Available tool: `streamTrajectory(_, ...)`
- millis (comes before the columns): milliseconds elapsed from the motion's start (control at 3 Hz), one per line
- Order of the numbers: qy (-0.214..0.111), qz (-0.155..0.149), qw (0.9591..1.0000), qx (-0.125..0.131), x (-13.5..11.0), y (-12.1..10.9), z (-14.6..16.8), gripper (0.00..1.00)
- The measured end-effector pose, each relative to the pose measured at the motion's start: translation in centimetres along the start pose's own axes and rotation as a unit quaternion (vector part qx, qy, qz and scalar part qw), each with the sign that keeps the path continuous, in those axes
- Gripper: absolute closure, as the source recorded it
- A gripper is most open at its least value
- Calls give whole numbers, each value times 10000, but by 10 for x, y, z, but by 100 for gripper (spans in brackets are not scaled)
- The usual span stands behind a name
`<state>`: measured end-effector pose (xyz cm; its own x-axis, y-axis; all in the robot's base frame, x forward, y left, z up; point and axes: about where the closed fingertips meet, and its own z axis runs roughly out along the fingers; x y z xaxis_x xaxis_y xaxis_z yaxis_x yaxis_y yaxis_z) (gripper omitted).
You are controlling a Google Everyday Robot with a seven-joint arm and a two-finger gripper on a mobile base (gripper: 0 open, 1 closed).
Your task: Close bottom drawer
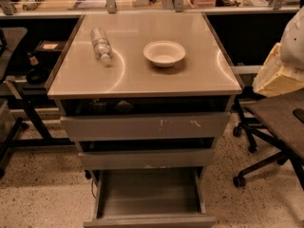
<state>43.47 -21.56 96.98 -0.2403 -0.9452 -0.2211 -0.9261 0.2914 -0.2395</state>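
Bottom drawer [149,194] open; hand [275,77] far right, near chair [280,122].

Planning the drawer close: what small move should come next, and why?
Probably bring the gripper down and across toward the front of the bottom drawer. That drawer stands pulled well out, tray showing, while the gripper hangs at the right edge, level with the cabinet top.

A lab-like office: wheeled chair [278,122], cluttered workbench [142,4], grey drawer cabinet [142,77], with the end effector [278,77] at the right edge.
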Motion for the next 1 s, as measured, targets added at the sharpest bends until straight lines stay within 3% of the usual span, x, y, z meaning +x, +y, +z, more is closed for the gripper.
streamTrajectory(333, -87, 368, 9993, -58, 5, 27, 21, 100)
streamTrajectory(667, -52, 688, 9972, -300, 13, 70, 66, 100)
streamTrajectory(1000, 74, 1083, 9915, -724, 29, 115, 126, 100)
